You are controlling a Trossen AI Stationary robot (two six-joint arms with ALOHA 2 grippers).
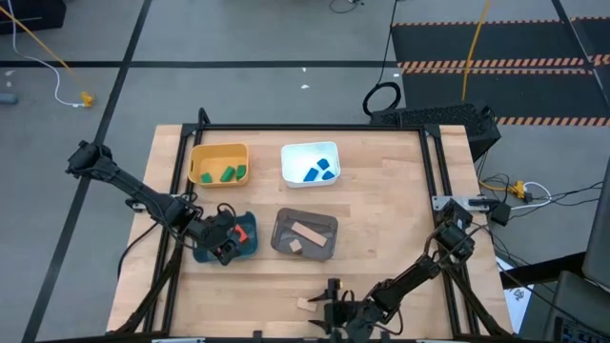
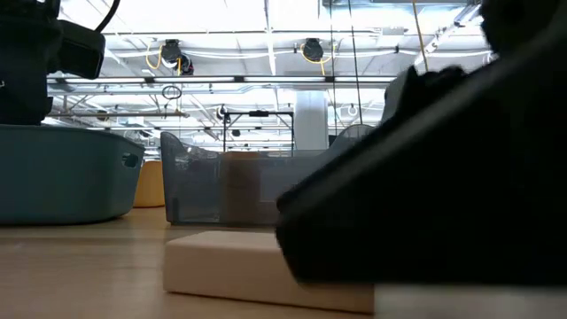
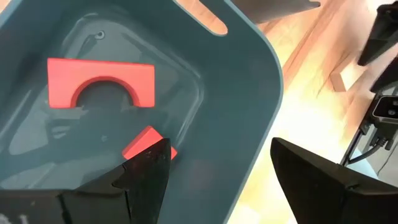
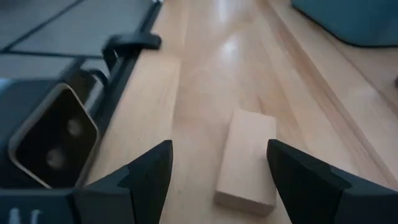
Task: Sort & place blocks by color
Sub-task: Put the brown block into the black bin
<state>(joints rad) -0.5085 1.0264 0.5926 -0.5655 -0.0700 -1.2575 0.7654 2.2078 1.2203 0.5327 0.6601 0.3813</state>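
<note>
From above, sorting looks almost done: the yellow bin (image 1: 219,163) holds green blocks (image 1: 228,173), the white bin (image 1: 310,162) beside it blue ones (image 1: 318,172), the grey bin (image 1: 305,234) nearer the front edge tan pieces. One tan block (image 1: 306,304) remains on the table (image 1: 381,219), just in front of the grey bin, by the right gripper (image 1: 331,310).

Low view: that block (image 2: 235,268) lies before the grey bin (image 2: 199,188).

Left wrist: the left gripper (image 3: 221,171), spread and empty, hangs over the teal bin (image 3: 249,93) holding a red arch (image 3: 101,81) and a red block (image 3: 144,142).

Right wrist: the right gripper (image 4: 219,175) is spread, the tan block (image 4: 248,158) between its fingers, not yet pinched.
</note>
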